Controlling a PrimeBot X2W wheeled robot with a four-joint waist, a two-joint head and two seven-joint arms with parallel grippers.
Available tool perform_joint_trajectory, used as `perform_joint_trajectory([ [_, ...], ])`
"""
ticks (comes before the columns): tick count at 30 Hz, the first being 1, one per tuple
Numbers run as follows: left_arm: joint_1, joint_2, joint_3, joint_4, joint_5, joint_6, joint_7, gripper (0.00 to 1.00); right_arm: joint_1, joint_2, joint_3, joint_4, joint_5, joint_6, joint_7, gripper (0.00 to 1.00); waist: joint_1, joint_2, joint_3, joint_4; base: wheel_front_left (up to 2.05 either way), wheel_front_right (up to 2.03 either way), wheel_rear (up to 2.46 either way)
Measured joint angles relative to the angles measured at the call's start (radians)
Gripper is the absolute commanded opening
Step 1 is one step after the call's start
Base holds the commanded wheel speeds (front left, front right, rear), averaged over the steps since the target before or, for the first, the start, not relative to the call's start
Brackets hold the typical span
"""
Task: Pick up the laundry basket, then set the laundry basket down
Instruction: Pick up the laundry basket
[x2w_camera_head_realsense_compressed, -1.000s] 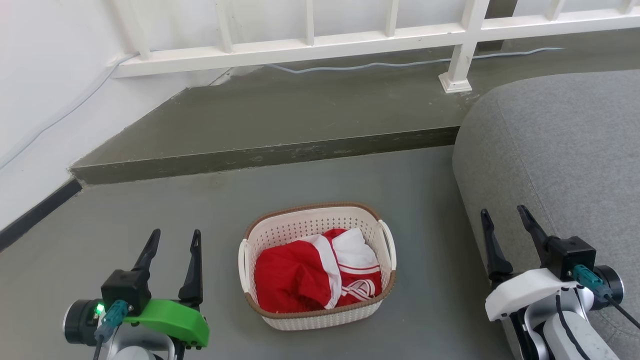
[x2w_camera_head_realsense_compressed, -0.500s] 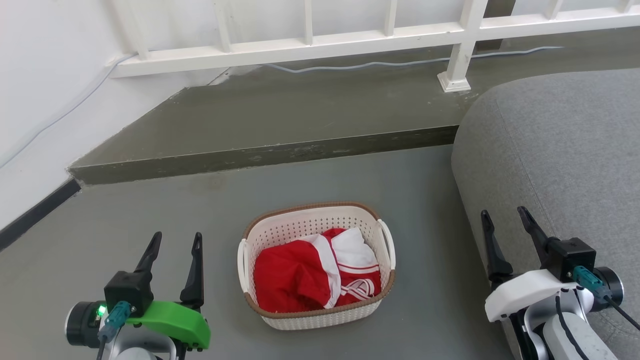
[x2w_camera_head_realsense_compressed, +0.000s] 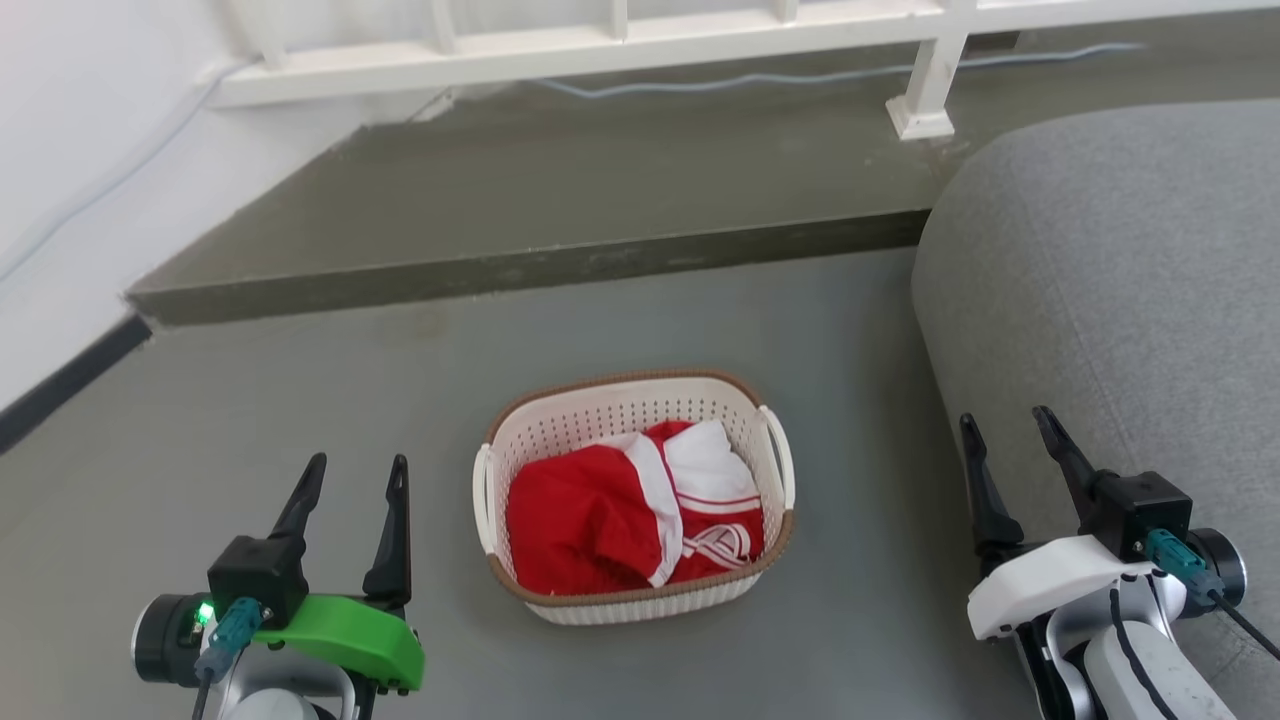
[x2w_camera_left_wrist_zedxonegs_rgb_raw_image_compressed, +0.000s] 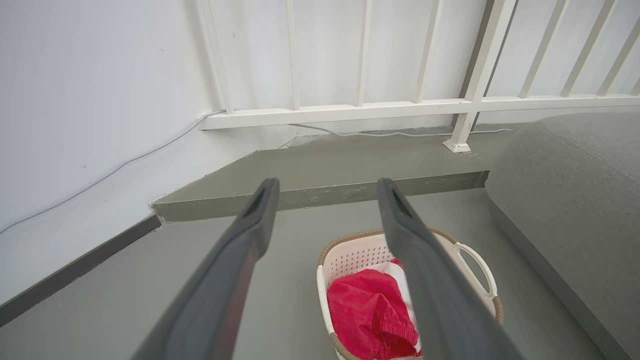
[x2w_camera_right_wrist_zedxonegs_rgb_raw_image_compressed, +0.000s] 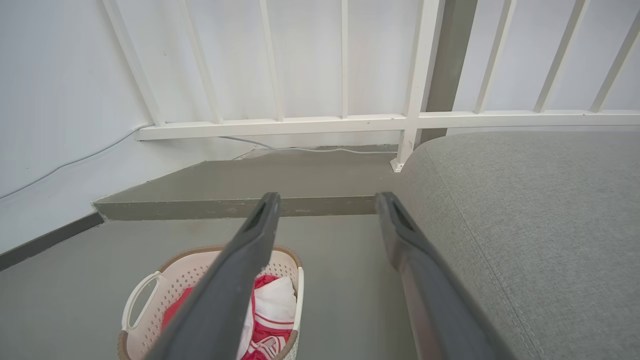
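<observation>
**A:** Where does the small cream-white perforated plastic laundry basket (x2w_camera_head_realsense_compressed: 600, 425) with the brown woven-look rim stand?

**B:** It stands upright on the smooth grey floor (x2w_camera_head_realsense_compressed: 300, 400), a little way out from the front edge of the raised grey concrete step (x2w_camera_head_realsense_compressed: 560, 190). It is near the side of the grey fabric sofa (x2w_camera_head_realsense_compressed: 1120, 280) but does not touch it. A crumpled red and white garment (x2w_camera_head_realsense_compressed: 600, 520) lies inside.

**A:** What about its two white loop handles (x2w_camera_head_realsense_compressed: 483, 500)?

**B:** One sits on each short side of the basket, and nothing touches either of them.

**A:** Where is the left gripper (x2w_camera_head_realsense_compressed: 358, 462)?

**B:** It hangs over the floor on the basket's left side, apart from the basket, with its fingers pointing toward the step. Its jaws stand wide apart with nothing between them. In the left wrist view the basket lies partly behind the right-hand finger.

**A:** And the right gripper (x2w_camera_head_realsense_compressed: 1004, 417)?

**B:** It is at the sofa's near edge, well apart from the basket on the other side. Its jaws are also spread wide and empty.

**A:** What is behind the basket?

**B:** A white barred railing (x2w_camera_head_realsense_compressed: 600, 30) runs along the step's far edge. A thin pale cable (x2w_camera_head_realsense_compressed: 700, 82) lies along its foot.
</observation>
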Motion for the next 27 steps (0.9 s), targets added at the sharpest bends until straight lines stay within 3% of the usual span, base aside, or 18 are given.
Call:
perform_joint_trajectory([
  [27,-0.14,-0.011,0.005,-0.053,-0.005,-0.047,0.0,1.0,-0.124,0.021,-0.005,-0.027,-0.032,-0.001,0.0,1.0,0.0001,0.0,0.309,0.012,0.0,0.0,0.0],
])
